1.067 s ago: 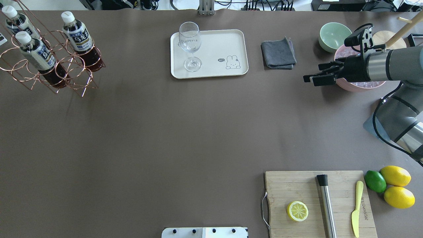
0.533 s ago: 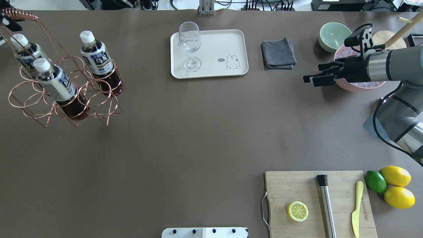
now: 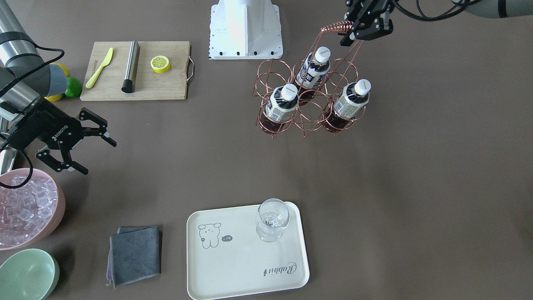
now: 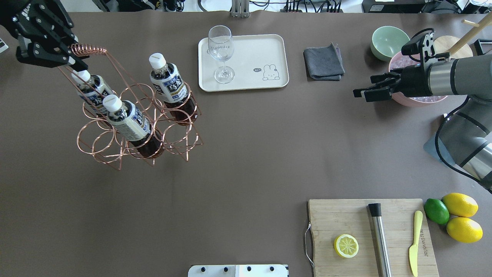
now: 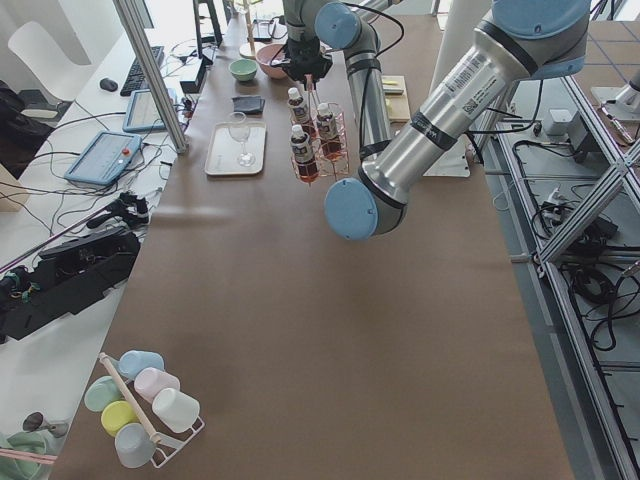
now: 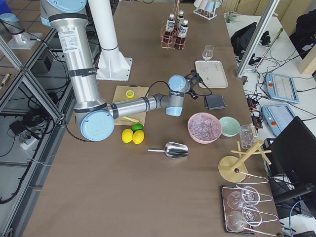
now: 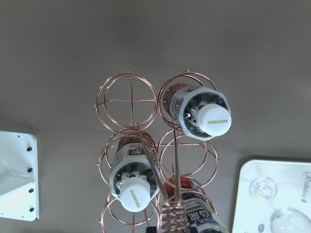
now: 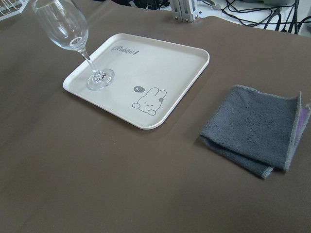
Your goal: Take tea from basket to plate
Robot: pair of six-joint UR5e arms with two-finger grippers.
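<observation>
On the dial of the overhead view, one rose-gold wire basket (image 4: 115,152) is seen at 10 o'clock, one cream tray (image 4: 250,50) at 12 and one bamboo cutting board (image 4: 338,215) at 5.

The basket's coiled handle (image 4: 90,49) is clamped between the fingers of the left gripper (image 4: 73,57), and the rack is hung tilted from it. Whether its feet touch the table cannot be told. Six ring cells are counted. Three are filled by the three tea bottles (image 4: 169,82), one to a cell, and all three white caps are on. The basket is placed at the tray's 8 o'clock, well apart from it.

One wine glass (image 4: 221,50) is stood upright on the tray, toward its 9 o'clock end.

The right gripper (image 4: 361,94) is held at 2 o'clock with its jaws spread and nothing between them, just at the 9 o'clock side of one pink bowl of ice (image 4: 417,100). One pale green bowl (image 4: 388,42) is set at that bowl's 11 o'clock. One folded grey cloth (image 4: 323,61) is laid between the tray and the green bowl.

On the board are found one lemon half (image 4: 346,245), one steel muddler (image 4: 379,238) and one yellow knife (image 4: 414,242). At its 3 o'clock, two lemons (image 4: 459,204) and one lime (image 4: 436,211) are grouped.
</observation>
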